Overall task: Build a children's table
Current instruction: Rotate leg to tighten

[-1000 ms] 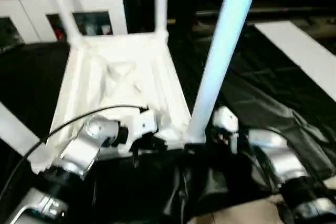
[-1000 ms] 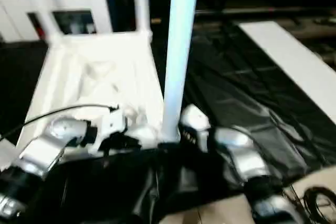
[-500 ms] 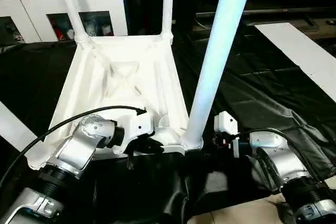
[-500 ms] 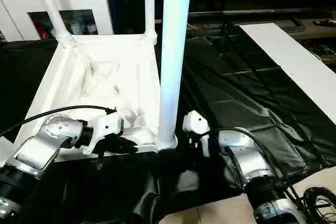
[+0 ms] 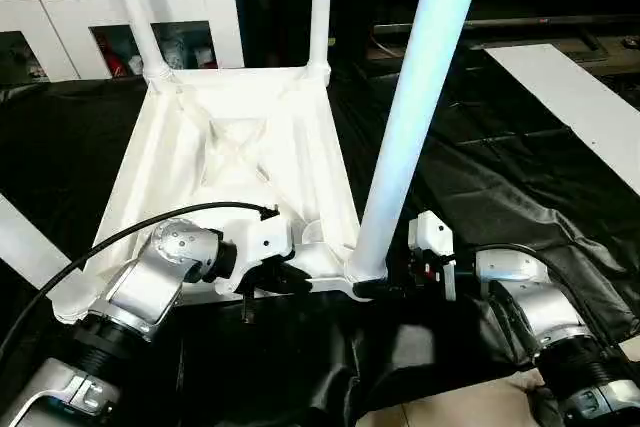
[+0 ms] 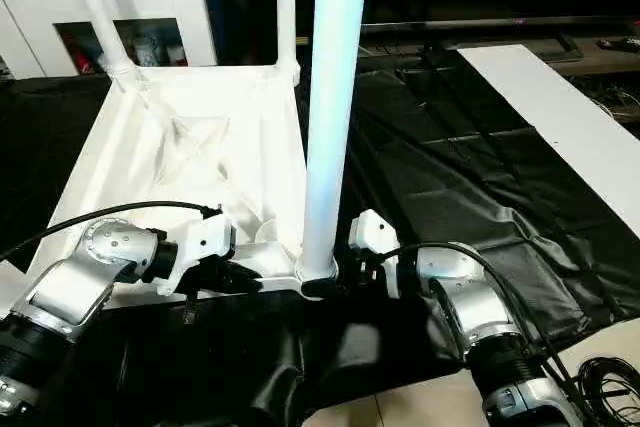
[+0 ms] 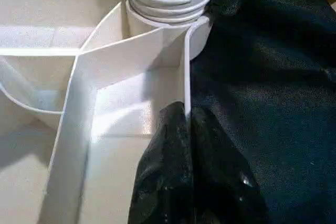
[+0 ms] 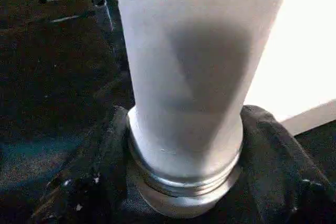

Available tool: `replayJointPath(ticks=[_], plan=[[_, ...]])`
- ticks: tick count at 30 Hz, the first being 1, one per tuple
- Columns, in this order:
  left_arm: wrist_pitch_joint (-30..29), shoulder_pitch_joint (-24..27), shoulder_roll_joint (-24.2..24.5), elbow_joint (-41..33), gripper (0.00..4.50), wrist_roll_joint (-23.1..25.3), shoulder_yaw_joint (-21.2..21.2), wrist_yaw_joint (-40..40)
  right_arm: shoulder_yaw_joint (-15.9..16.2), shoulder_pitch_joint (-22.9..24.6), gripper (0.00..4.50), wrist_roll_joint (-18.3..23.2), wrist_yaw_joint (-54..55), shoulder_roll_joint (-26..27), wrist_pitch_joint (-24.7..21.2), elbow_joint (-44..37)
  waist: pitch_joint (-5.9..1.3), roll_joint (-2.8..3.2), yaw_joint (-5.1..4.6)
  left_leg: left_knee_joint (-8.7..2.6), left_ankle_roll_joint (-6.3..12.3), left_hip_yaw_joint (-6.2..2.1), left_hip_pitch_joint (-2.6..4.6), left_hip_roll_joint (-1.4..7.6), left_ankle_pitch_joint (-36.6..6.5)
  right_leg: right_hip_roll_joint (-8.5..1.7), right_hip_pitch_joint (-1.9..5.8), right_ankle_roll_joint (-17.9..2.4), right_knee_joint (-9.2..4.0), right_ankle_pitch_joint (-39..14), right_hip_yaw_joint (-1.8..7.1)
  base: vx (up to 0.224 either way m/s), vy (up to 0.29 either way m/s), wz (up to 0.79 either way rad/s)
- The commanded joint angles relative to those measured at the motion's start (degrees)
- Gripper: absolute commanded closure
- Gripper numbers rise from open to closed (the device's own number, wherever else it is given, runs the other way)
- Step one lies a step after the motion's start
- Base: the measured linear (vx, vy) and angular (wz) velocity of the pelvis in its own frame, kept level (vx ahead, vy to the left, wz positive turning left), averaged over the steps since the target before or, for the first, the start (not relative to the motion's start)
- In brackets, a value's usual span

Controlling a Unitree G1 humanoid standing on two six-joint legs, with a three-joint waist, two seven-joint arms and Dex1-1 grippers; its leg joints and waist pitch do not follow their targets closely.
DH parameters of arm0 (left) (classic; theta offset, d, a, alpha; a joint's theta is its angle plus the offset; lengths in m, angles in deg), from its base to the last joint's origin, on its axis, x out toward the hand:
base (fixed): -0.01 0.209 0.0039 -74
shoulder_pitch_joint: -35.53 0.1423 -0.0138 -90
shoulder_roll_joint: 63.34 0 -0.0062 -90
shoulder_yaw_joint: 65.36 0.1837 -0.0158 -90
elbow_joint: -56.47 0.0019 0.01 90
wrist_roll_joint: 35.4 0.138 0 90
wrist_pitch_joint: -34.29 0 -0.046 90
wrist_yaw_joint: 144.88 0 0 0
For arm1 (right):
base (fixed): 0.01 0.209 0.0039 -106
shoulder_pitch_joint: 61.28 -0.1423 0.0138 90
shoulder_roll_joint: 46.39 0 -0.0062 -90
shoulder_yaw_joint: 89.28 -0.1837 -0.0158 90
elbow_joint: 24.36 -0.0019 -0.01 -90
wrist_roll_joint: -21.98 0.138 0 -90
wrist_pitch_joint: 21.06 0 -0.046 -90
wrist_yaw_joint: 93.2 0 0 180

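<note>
The white tabletop (image 5: 240, 147) lies upside down on a black sheet, with legs standing up from its corner sockets. The near right leg (image 5: 410, 117) rises tall in front of me. My right gripper (image 5: 372, 287) is at its base, and in the right wrist view its black fingers (image 8: 100, 177) press on both sides of the leg's threaded collar (image 8: 184, 182). My left gripper (image 7: 186, 114) is shut on the thin rim (image 7: 185, 66) of the tabletop, just beside that corner socket. Two far legs (image 5: 135, 7) (image 5: 320, 2) stand at the back corners.
A white cabinet (image 5: 60, 17) with glass doors stands behind the tabletop. A long white board (image 5: 580, 97) lies on the black sheet (image 5: 480, 177) at the right. A black cable (image 5: 100, 247) loops over my left forearm. Loose cables (image 6: 610, 387) lie on the floor at the near right.
The right gripper's fingers have closed in around the base of the near right leg. The left gripper has stayed on the rim. The camera has shifted slightly.
</note>
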Motion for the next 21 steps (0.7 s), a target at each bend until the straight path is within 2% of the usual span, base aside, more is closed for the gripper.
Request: replayJointPath(ticks=[1,2,5,7,9,11,12,14,15,16,17,18,19,20,21], plan=[[-1.96,2.23,-0.08,1.61,4.50,1.94,4.09,-0.48,-1.82,-0.28,1.78,0.70,4.09,1.67,-1.81,1.66,-3.40,-0.09,-0.21,-3.27,4.89,-2.13,0.63,5.35,-7.15,-5.60,2.38,-13.87,-2.97,-7.53,3.98,0.000,0.000,0.00],[-1.96,2.23,-0.08,1.61,4.50,1.94,4.09,-0.48,-1.82,-0.28,1.78,0.70,4.09,1.67,-1.81,1.66,-3.34,-0.08,-0.25,-3.36,4.46,-2.18,0.60,5.35,-7.98,-5.61,2.35,-13.67,-3.13,-8.95,3.96,0.000,0.000,0.00],[-3.34,1.25,-3.30,3.92,4.50,3.65,3.60,5.39,-4.45,-0.69,1.78,-0.23,15.21,6.28,-1.18,4.79,-2.83,-0.07,-0.85,-3.72,2.18,-2.37,0.79,5.37,-12.61,-5.75,1.92,-12.40,-3.93,-16.07,4.06,0.000,0.000,0.00],[-4.54,0.39,-6.06,5.68,4.50,4.62,3.16,9.80,-6.20,-1.06,1.78,-1.00,23.86,9.73,-1.39,6.42,-2.25,-0.24,-1.83,-3.83,-0.97,-3.01,1.23,5.07,-19.56,-6.01,1.59,-8.94,-5.19,-28.88,3.84,-0.057,0.000,-0.04],[-5.53,-0.20,-7.92,6.62,4.50,4.98,2.98,12.28,-7.27,-1.48,1.78,-1.71,29.96,12.02,-1.94,7.37,-2.25,-0.13,-2.40,-3.90,-2.41,-3.65,1.59,5.04,-22.99,-6.18,1.28,-5.69,-6.02,-35.50,3.52,-0.063,0.007,-0.07],[-5.70,-0.33,-8.32,6.78,4.50,5.06,3.01,12.71,-7.55,-1.61,1.78,-1.82,31.38,12.57,-2.21,7.61,-2.23,-0.13,-2.93,-3.93,-2.56,-3.84,1.51,4.98,-24.29,-6.20,1.15,-5.00,-6.22,-36.54,3.42,-0.029,0.007,-0.04],[-8.43,-2.30,-13.40,9.60,4.50,5.92,2.94,18.55,-8.68,-4.40,1.78,-5.52,46.58,17.31,-3.51,12.07,-2.11,0.33,-3.58,-4.13,-3.32,-4.12,1.63,4.98,-26.45,-6.03,0.88,-4.49,-6.45,-36.95,3.08,-0.056,0.022,-0.10],[-8.78,-2.54,-13.96,9.96,4.50,6.01,2.90,19.25,-8.66,-4.77,1.79,-6.06,48.17,17.72,-3.50,12.64,-1.97,0.47,-4.00,-4.13,-4.06,-4.43,1.93,4.85,-29.05,-5.87,0.72,-3.74,-6.83,-38.30,2.49,-0.079,0.033,-0.14],[-9.46,-3.52,-15.84,11.74,4.50,6.52,2.86,21.59,-9.05,-6.08,1.79,-6.88,53.02,19.19,-3.36,14.41,-1.86,0.62,-4.52,-4.32,-4.40,-4.82,1.78,4.81,-31.58,-5.93,0.97,-3.17,-7.08,-38.51,1.92,-0.064,0.038,-0.15],[-9.94,-4.86,-18.23,14.34,4.50,7.54,2.96,24.47,-9.27,-7.81,1.79,-7.54,57.39,21.26,-2.99,16.46,-1.73,1.01,-5.01,-4.43,-4.79,-5.19,1.99,4.93,-34.70,-5.83,1.04,-2.44,-7.44,-38.52,1.28,-0.069,0.050,-0.07],[-9.94,-4.86,-18.23,14.34,4.50,7.54,2.96,24.47,-9.27,-7.81,1.79,-7.54,57.39,21.26,-2.99,16.46,-1.32,1.31,-5.77,-4.40,-5.35,-5.38,3.43,4.92,-40.36,-5.07,0.30,-1.73,-8.42,-37.66,-0.29,-0.069,0.050,-0.07],[-10.06,-6.18,-20.27,16.97,4.50,8.87,3.49,26.65,-8.37,-9.55,1.79,-8.70,59.59,23.41,-1.85,18.32,-1.27,1.77,-6.00,-4.74,-5.64,-5.57,3.59,4.95,-42.93,-4.78,0.50,-1.61,-8.16,-36.25,-0.88,-0.060,0.052,0.01],[-10.12,-6.69,-20.95,18.08,4.50,9.44,3.74,27.34,-7.57,-10.23,1.79,-9.03,59.02,24.61,-1.34,18.94,-1.03,2.11,-5.65,-8.66,-6.79,-5.48,1.09,6.45,-49.21,-3.19,3.30,-2.89,-3.24,-26.77,-0.63,-0.060,0.037,0.03],[-10.11,-6.80,-20.95,18.26,4.50,9.64,3.88,27.32,-7.23,-10.31,1.79,-9.30,58.81,24.84,-1.15,18.92,-0.75,2.26,-4.95,-11.18,-7.22,-4.61,-0.55,7.16,-51.58,-2.11,4.52,-3.67,0.61,-22.14,-0.44,-0.060,0.037,0.03],[-10.15,-6.85,-20.88,18.30,4.50,9.83,3.98,27.34,-6.81,-10.19,1.79,-9.37,57.72,25.01,-0.84,18.56,-1.13,3.05,-1.89,-14.60,-8.68,-0.72,-2.98,6.51,-54.14,-0.33,5.66,-4.35,7.19,-12.81,-0.68,-0.094,0.012,0.18]])
